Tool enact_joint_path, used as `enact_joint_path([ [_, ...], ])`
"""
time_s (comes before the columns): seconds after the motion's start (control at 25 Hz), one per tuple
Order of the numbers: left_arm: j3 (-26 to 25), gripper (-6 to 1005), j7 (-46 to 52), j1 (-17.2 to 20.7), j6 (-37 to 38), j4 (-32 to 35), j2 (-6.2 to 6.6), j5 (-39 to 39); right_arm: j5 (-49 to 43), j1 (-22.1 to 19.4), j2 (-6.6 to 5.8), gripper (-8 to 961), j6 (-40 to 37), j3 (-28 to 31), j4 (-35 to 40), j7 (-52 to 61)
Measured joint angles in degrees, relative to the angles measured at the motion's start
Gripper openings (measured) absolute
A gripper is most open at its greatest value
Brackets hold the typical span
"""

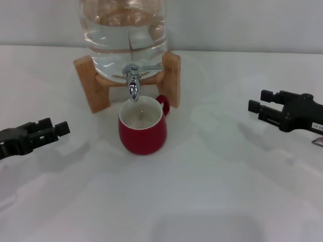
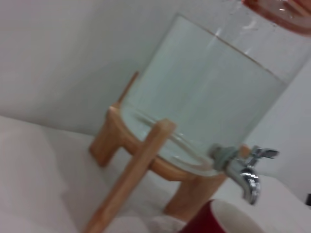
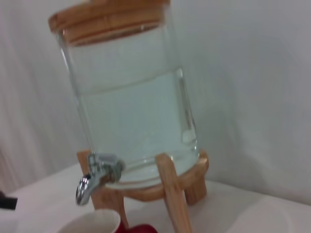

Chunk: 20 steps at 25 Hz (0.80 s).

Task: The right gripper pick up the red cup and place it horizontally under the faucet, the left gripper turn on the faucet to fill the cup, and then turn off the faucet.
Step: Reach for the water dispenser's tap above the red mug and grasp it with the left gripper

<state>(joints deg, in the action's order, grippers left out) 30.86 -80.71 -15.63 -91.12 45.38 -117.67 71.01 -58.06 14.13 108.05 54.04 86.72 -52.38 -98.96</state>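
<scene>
Red cup (image 1: 143, 132) stands upright on the white table (image 1: 212, 201), centre of the head view, right below the spout of the faucet (image 1: 133, 80), handle pointing toward upper right. Inside of cup looks off-white; water level hard to tell. Faucet is fitted to a clear water jug (image 1: 126, 35) sitting on a wooden stand (image 1: 91, 80), top centre of frame; its thin lever points right. Left gripper (image 1: 48, 132) hangs at the left edge, lower than mid-height, well apart from the cup, fingers wide apart, holding nothing. Right gripper (image 1: 262, 101) sits at the right edge around mid-height, also well apart from cup, fingers apart, empty. Left wrist view shows jug, stand, faucet (image 2: 243, 170) and the cup rim (image 2: 218, 221) at bottom right. Right wrist view shows jug with wooden lid (image 3: 104, 17), faucet (image 3: 95, 174), and cup rim (image 3: 97, 223) at bottom.
</scene>
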Motion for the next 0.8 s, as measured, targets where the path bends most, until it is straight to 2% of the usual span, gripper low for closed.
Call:
enact_joint_path([
  [0.16,0.01,847,3.86,-0.07,-5.87,6.68,-0.24,-1.29,-0.45,0.06,0.06,477,0.65,0.98,0.24,2.81],
  [0.2,0.01,847,3.86,-0.07,-5.87,6.68,-0.24,-1.29,-0.58,0.07,0.06,476,0.66,1.07,0.29,2.92],
  [0.28,0.84,847,8.93,-0.1,-10.1,16.0,-1.06,-4.14,-0.88,0.08,0.31,476,0.71,1.4,0.35,3.12],
  [0.32,1.29,847,10.0,-0.09,-10.94,17.46,-1.12,-4.54,-0.98,0.09,0.45,476,0.73,1.47,0.43,3.17],
  [0.6,10.52,847,19.83,-0.94,-13.05,35.66,-0.86,-9.14,-1.0,0.12,0.71,475,0.77,1.52,1.37,3.17],
  [0.72,13.41,847,22.51,-3.55,-13.98,43.18,-0.89,-12.37,-1.01,0.09,1.06,476,0.8,1.53,1.68,2.95],
  [0.8,13.93,847,23.1,-5.15,-14.77,45.04,-0.74,-13.16,-1.0,-0.01,1.22,475,0.8,1.53,1.68,2.79],
])
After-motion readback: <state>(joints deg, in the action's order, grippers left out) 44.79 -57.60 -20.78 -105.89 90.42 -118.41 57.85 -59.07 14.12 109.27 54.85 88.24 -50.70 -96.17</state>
